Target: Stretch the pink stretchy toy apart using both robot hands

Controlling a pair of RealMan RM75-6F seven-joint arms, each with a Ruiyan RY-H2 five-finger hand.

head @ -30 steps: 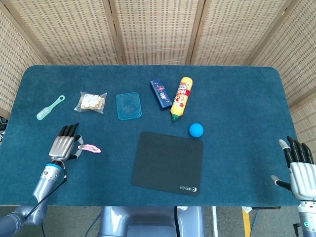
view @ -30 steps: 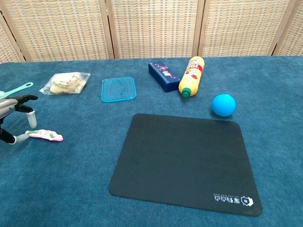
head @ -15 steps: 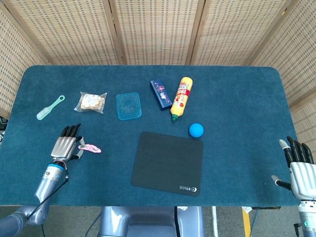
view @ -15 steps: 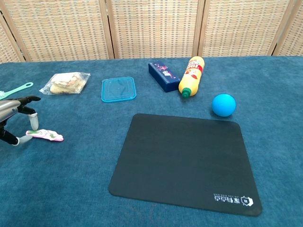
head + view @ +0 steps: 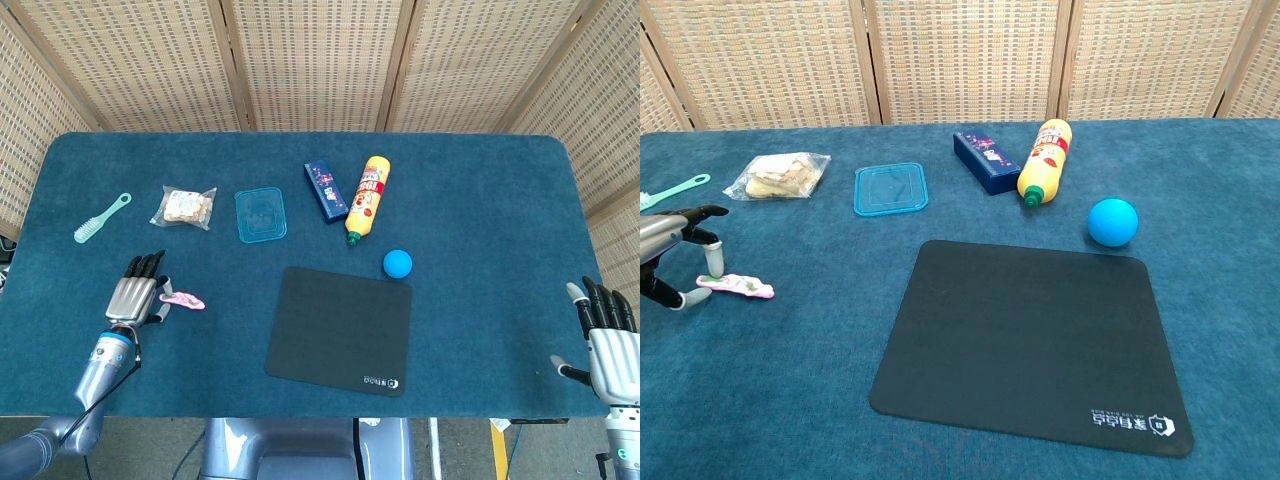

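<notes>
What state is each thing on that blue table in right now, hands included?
pink stretchy toy: lying flat, unstretched, one end at the left hand's fingertips.
left hand: fingers around the toy's end; grip unclear.
right hand: open, holding nothing.
yellow bottle: on its side, capped.
blue lid: lying flat by itself.
snack bag: sealed, lying flat.

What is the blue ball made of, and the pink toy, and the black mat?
The blue ball looks like matte foam or rubber: no shine. The pink toy seems soft rubbery gel, lying limp and flat. The black mat looks like a cloth-topped rubber mouse pad: thin, dull, with a printed logo.
</notes>
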